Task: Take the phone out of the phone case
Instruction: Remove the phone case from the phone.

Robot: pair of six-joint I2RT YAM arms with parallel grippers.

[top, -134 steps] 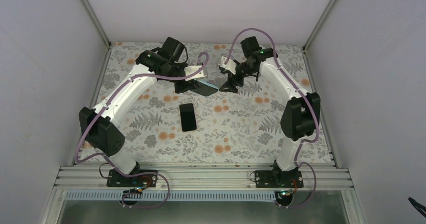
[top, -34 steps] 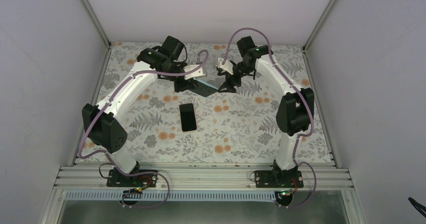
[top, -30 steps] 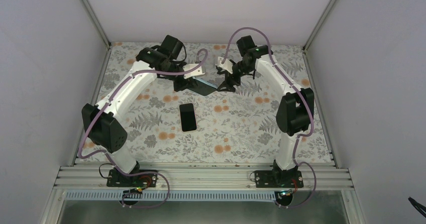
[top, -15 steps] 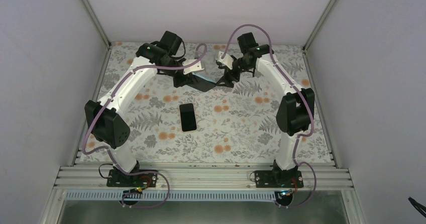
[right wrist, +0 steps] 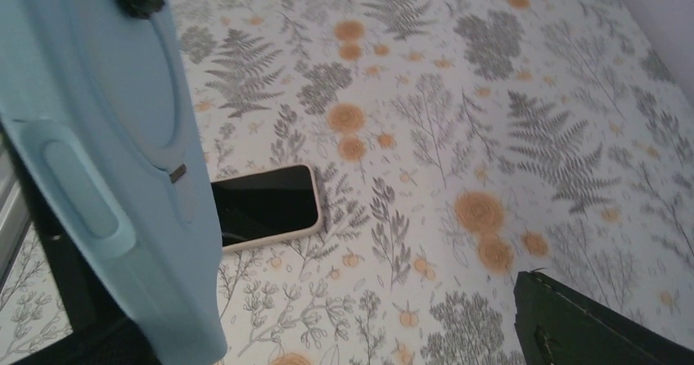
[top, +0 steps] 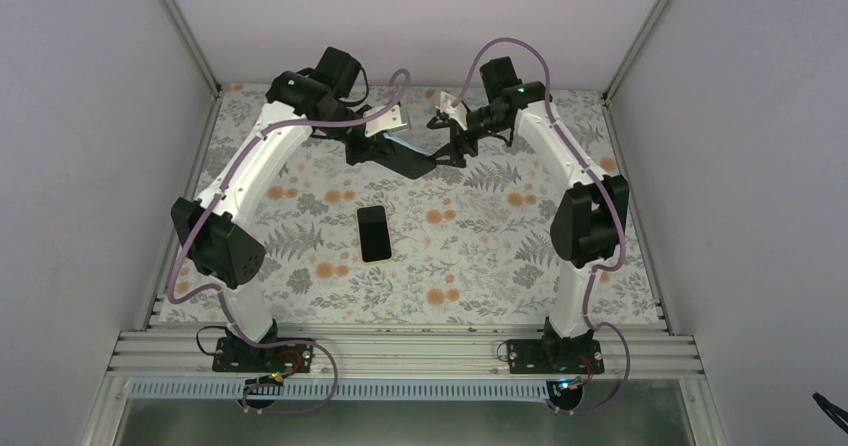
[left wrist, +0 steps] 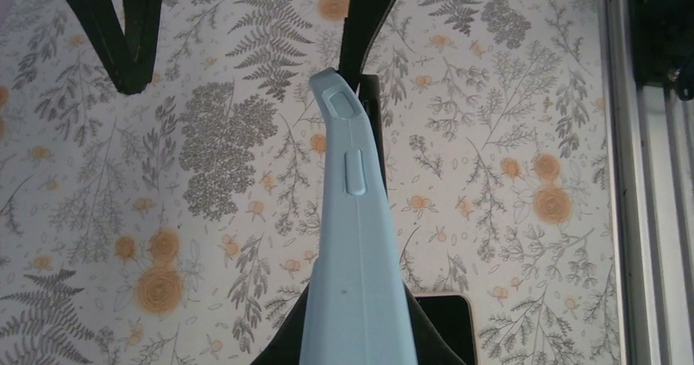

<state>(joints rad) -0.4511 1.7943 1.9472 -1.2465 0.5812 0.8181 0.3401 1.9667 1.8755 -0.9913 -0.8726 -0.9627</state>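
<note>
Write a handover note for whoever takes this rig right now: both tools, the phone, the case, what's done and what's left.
Left tool: shut on the phone case, holding it edge-on above the far part of the table.
Right tool: open, one finger beside the phone case's free end, not gripping.
Phone: out of the phone case, lying flat mid-table, apart from both arms.
Done: the two are separated.
Left: probably just setting the phone case down and backing the arms off.

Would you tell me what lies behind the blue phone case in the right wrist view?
The phone lies screen-up on the floral table. The phone case covers its left end, so that part cannot be seen.
</note>
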